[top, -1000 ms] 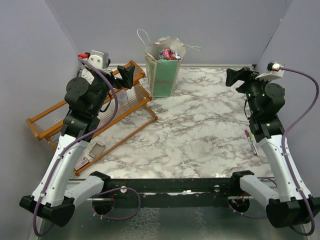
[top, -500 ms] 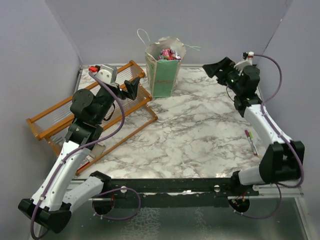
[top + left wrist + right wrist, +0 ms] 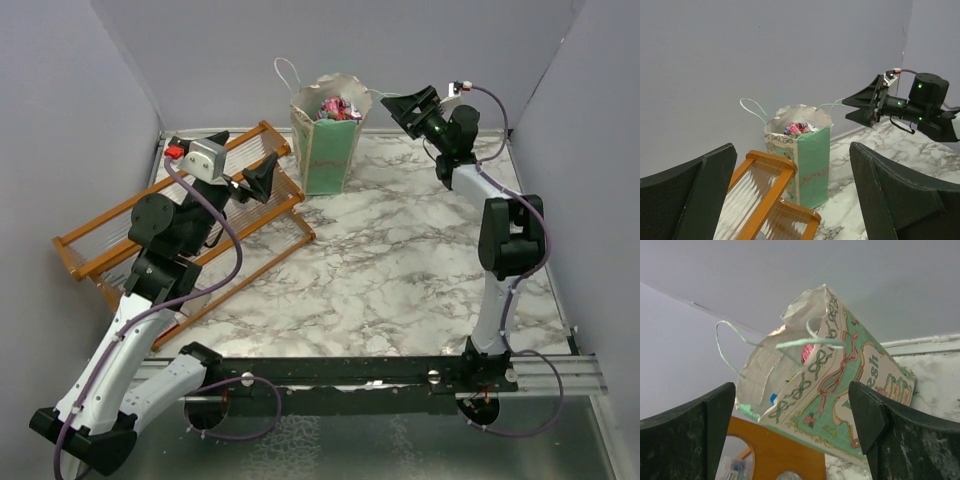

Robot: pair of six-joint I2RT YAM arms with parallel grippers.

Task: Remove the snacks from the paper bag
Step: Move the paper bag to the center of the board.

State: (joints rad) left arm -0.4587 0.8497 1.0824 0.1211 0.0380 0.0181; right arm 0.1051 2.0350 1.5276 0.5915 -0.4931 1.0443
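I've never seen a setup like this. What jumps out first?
The mint-green paper bag standing at the far edge of the marble table, brightly coloured snacks heaped in its open top. The right tool hangs open near its rim, not touching, and the left tool points at it, open, above an orange wooden rack.

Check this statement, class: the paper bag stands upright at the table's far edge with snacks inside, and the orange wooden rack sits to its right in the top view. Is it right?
No. The orange wooden rack sits to the left of the paper bag, not its right, as the top external view shows. The bag does stand upright with snacks inside.
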